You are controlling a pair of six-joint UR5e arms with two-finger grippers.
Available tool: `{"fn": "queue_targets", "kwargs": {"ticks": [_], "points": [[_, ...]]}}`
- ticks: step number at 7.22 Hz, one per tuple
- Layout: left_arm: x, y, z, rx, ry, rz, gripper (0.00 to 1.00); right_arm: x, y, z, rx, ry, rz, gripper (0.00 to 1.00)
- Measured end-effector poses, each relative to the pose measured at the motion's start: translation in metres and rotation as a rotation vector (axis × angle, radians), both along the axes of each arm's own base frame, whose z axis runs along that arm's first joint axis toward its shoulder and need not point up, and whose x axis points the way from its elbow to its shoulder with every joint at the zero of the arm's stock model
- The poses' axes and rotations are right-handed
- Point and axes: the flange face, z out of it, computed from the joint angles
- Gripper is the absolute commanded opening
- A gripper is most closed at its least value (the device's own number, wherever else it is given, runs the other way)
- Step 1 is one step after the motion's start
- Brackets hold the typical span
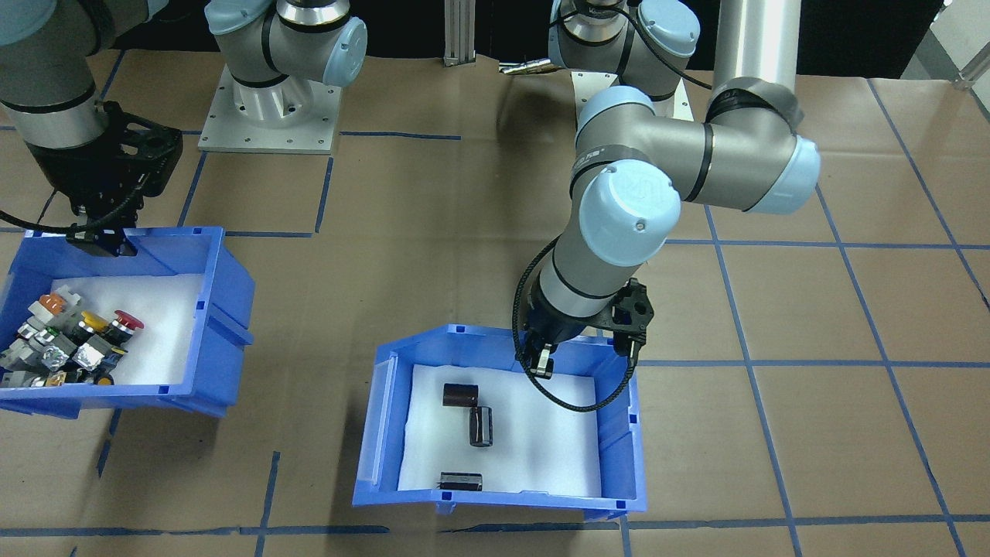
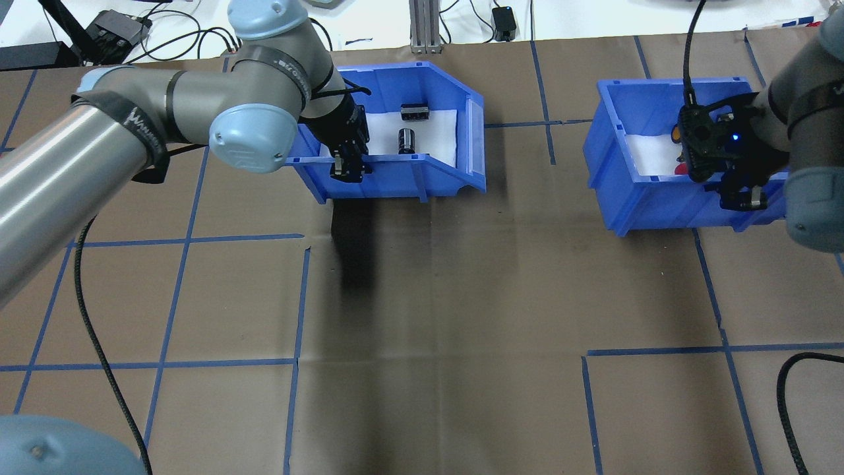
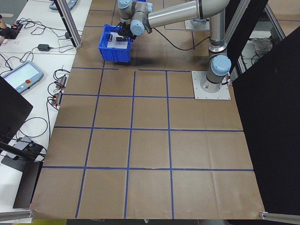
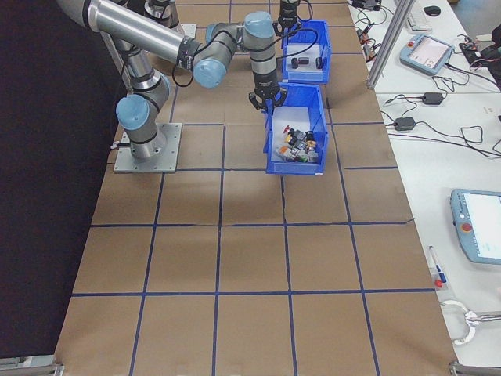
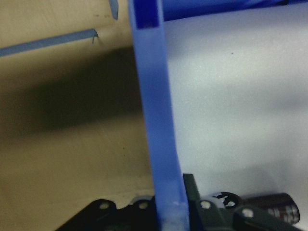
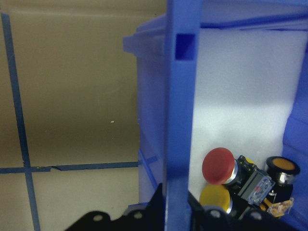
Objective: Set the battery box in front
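The battery box (image 1: 464,333) is a blue bin with white foam and three dark cylinders (image 1: 481,426). It sits at the table's far side in the overhead view, battery box (image 2: 395,181). My left gripper (image 2: 347,170) straddles its robot-side wall, and in the left wrist view that wall (image 5: 159,120) runs between the fingers, which are shut on it. The left gripper (image 1: 545,362) reaches down over the rim. My right gripper (image 2: 742,198) is likewise shut on the robot-side wall (image 6: 178,120) of the other blue bin.
The other blue bin (image 1: 220,309) holds several coloured push-button switches (image 1: 77,340) on white foam. Brown paper with a blue tape grid (image 2: 297,297) covers the table. The two arm bases (image 1: 267,108) stand on the robot's side.
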Motion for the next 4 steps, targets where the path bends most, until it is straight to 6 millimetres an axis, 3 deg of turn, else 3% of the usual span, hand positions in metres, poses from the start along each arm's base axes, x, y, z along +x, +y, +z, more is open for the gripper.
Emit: {"fn": "queue_targets", "kwargs": {"ticks": [4], "points": [[-0.051,-0.004,-0.029,-0.006,0.004,0.012,0.00,0.002,0.026,-0.006,0.005,0.014,-0.001,0.00]]}}
